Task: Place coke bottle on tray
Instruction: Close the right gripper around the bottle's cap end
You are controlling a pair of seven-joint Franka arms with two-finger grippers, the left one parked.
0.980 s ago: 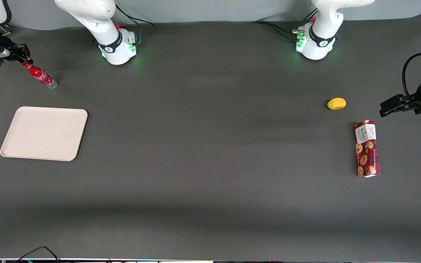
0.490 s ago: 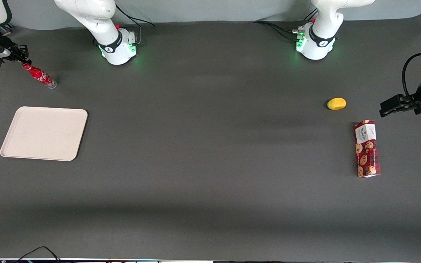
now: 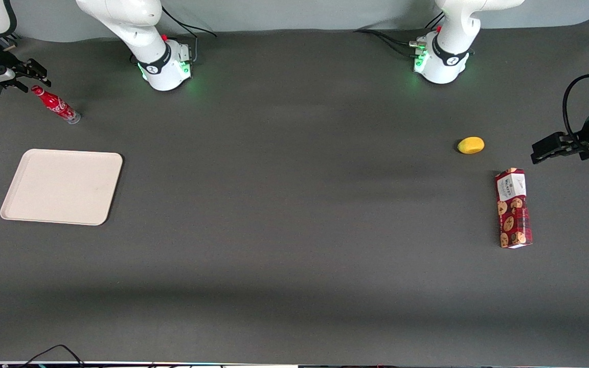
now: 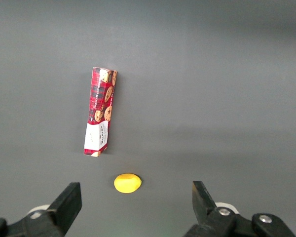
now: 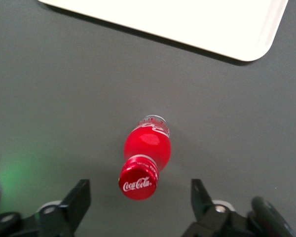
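The coke bottle (image 3: 55, 105), red with a white script and a red cap, stands on its silvery base on the dark table, farther from the front camera than the tray. It also shows in the right wrist view (image 5: 147, 148), seen from above the cap. The cream-white tray (image 3: 62, 186) lies flat and bare on the table; its corner shows in the right wrist view (image 5: 197, 22). My right gripper (image 3: 36, 76) is open just above the bottle's cap. In the right wrist view the gripper (image 5: 139, 191) has one finger on each side of the cap, apart from it.
A yellow lemon-like fruit (image 3: 471, 145) and a red cookie box (image 3: 513, 208) lie toward the parked arm's end of the table. Both also show in the left wrist view, fruit (image 4: 127, 182) and box (image 4: 100, 118). The table edge is close to the bottle.
My right gripper was closed round the bottle's cap a second ago; its fingers have since spread apart and let go. The bottle stays at the same spot.
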